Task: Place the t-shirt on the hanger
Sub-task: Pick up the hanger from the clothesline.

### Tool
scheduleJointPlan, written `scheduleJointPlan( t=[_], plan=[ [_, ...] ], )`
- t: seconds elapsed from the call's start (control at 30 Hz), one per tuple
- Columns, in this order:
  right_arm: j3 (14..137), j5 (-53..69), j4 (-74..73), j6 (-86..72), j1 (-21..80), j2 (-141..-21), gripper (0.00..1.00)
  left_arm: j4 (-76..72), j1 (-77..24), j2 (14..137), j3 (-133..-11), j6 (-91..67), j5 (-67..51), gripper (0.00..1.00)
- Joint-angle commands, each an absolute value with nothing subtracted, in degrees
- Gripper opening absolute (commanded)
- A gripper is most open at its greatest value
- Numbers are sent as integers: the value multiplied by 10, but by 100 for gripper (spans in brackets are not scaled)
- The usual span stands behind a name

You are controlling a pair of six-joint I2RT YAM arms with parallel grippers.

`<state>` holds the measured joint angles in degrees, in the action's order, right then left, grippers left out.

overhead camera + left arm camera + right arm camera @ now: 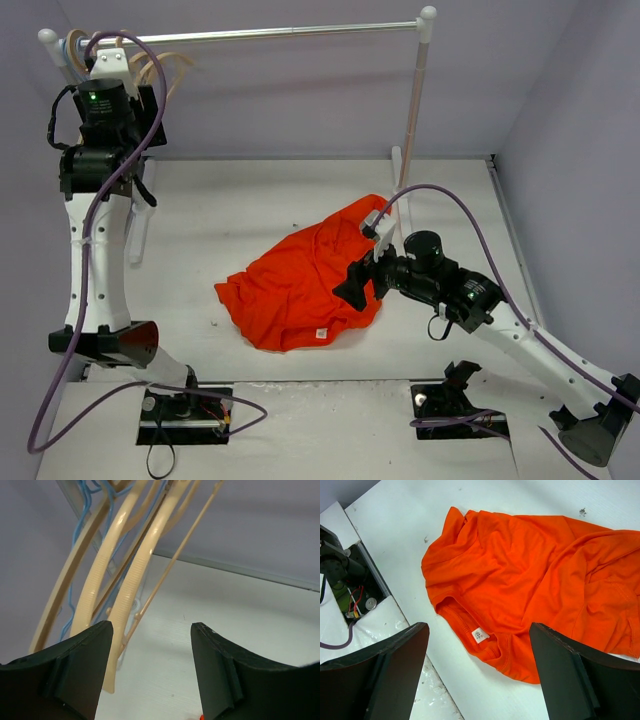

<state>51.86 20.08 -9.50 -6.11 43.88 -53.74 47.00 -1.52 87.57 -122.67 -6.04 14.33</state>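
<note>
Left gripper agape, high beside hanger

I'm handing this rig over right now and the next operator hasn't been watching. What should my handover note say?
Left end effector: open and empty, raised at the left end of the rail, with the wooden hangers just in front of it.
Right end effector: open and empty, hovering over the t-shirt.
T-shirt: crumpled on the table, collar and label towards the near edge.
Done: nothing gripped yet.
Left: take one hanger off the rail, pick up the shirt, and get the shirt onto the hanger.
</note>
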Motion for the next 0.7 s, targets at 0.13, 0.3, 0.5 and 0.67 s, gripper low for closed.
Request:
scheduleJointPlan(
  t=[0.13,0.3,0.5,0.67],
  plan=[
    [512,209,-84,-52,439,-525,84,423,26,903,-1259,-77,113,63],
    [502,207,-90,-46,439,-515,85,403,31,900,-1269,-76,108,63],
    [501,202,-89,-49,439,-522,86,396,31,892,-1256,-65,101,63],
    [502,200,-89,-47,439,-526,86,389,40,890,-1220,-52,110,63]
  ],
)
